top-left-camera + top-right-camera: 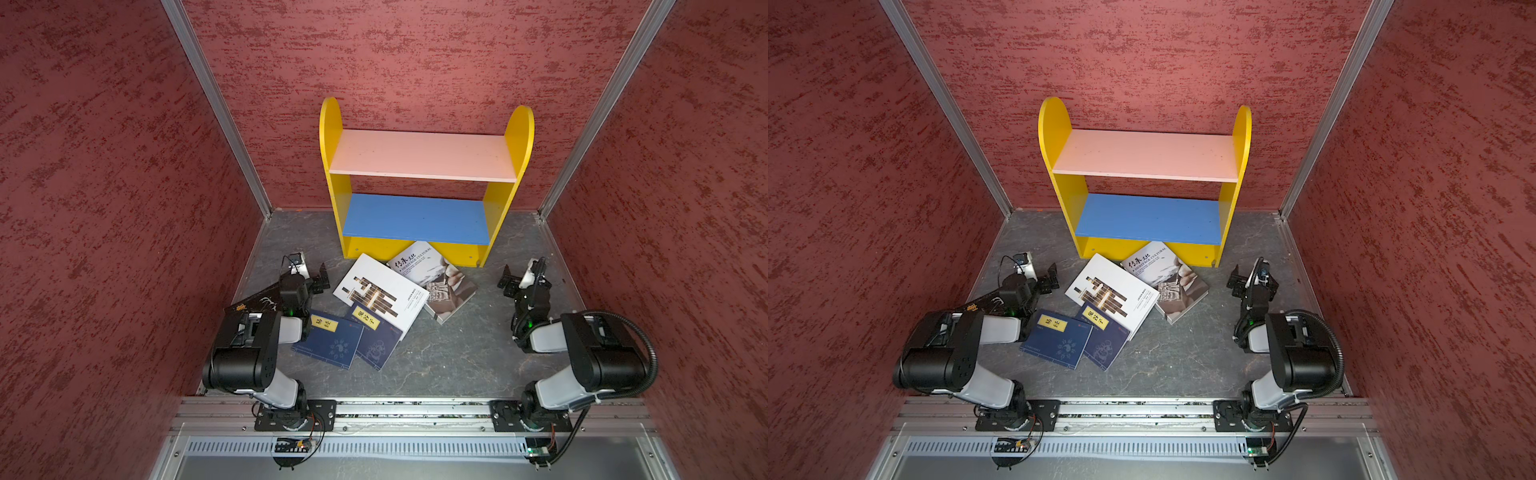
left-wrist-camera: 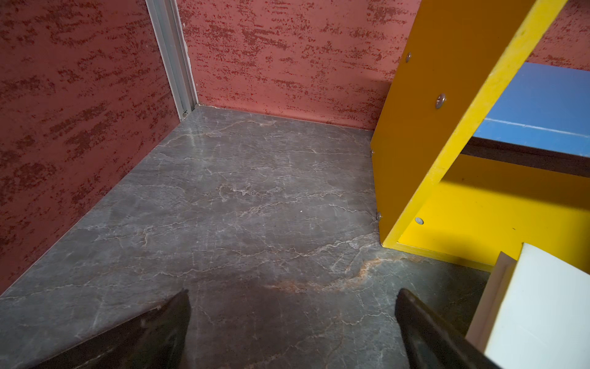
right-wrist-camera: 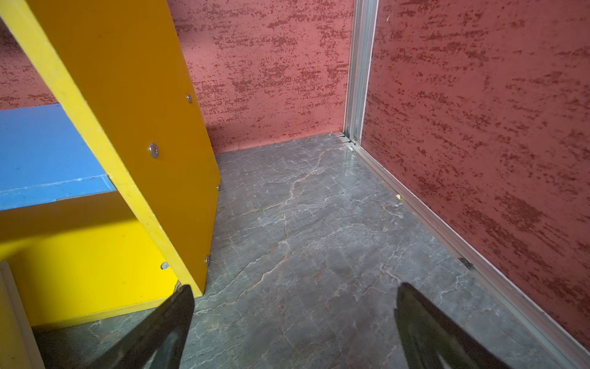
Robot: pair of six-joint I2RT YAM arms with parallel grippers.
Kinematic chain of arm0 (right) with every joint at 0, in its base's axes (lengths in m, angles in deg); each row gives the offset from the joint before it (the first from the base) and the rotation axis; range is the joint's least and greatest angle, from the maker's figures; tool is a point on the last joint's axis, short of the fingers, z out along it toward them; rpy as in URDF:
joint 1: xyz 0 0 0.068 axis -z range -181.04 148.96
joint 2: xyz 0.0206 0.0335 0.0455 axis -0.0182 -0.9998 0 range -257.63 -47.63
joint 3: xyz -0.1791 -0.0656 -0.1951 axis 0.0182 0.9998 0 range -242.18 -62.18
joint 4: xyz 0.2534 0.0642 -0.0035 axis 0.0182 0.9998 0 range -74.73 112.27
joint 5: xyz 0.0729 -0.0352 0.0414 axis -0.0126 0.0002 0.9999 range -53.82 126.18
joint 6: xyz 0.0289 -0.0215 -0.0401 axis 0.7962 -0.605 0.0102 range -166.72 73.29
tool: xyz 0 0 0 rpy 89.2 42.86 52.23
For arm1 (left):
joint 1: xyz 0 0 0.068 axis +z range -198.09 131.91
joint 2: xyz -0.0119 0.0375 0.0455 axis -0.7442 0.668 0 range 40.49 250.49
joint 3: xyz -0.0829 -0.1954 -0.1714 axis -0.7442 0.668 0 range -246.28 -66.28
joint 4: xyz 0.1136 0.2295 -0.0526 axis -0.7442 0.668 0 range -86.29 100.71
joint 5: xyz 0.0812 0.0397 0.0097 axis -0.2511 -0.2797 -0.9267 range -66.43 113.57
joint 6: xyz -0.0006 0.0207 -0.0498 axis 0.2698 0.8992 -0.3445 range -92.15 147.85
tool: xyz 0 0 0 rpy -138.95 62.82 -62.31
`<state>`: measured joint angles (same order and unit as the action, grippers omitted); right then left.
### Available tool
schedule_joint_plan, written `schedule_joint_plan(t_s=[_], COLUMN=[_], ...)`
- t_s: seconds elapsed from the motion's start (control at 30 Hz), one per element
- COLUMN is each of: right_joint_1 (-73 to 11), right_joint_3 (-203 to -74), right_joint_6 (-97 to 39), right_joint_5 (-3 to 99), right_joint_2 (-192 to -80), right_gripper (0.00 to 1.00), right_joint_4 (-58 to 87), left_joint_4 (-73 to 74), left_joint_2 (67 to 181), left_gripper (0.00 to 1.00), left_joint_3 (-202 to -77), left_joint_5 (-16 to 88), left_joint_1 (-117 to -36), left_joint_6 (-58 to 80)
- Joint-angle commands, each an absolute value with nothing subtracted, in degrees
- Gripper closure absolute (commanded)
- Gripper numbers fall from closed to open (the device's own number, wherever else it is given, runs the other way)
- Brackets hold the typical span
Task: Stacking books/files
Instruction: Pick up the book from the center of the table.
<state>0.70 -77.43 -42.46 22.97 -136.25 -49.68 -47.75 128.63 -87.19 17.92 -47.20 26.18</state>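
Left gripper (image 1: 319,280): wide, empty; right gripper (image 1: 508,283) likewise.
Books (image 1: 380,293) lie inward, nearer left; black book (image 1: 249,305) seemingly under that arm.

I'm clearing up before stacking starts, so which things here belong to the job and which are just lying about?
For the job: black book, navy book beside the black book, second navy book, white book, grey book, yellow shelf.
Lying about: nothing.
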Motion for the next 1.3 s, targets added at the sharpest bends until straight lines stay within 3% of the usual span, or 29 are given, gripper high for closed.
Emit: schedule_joint_plan(t_s=[0.0, 0.4, 0.7, 0.93, 1.1, 1.27], right_joint_1=[1.1, 1.0, 1.0, 0.7, -0.4, -8.0], right_joint_3=[-77.6, -77.5, -85.7, -97.3, -104.1, -103.6], right_joint_6=[-42.9, -43.0, -42.3, -26.4, -5.8, 11.0], right_joint_5=[23.6, 23.7, 29.9, 36.1, 42.8, 44.8], right_joint_2=[-136.1, -134.9, -117.0, -102.5, -101.0, -103.5], right_gripper=[0.01, 0.01, 0.01, 0.01, 0.01, 0.01], right_joint_4=[-52.2, -51.6, -23.9, 1.9, 12.0, 5.9], left_joint_4=[-49.2, -49.2, -49.1, -11.0, -1.9, 1.2], left_joint_2=[128.6, 128.5, 127.8, 111.7, 104.1, 102.2], left_gripper=[0.01, 0.01, 0.01, 0.01, 0.01, 0.01], left_joint_3=[-87.3, -87.3, -87.3, -102.1, -109.5, -114.7], left_joint_5=[17.6, 17.6, 18.1, 20.4, 17.9, 10.7], left_joint_1=[-47.5, -47.4, -47.6, -49.5, -62.1, -76.1], left_joint_6=[26.6, 26.6, 27.2, 28.0, 22.9, 8.4])
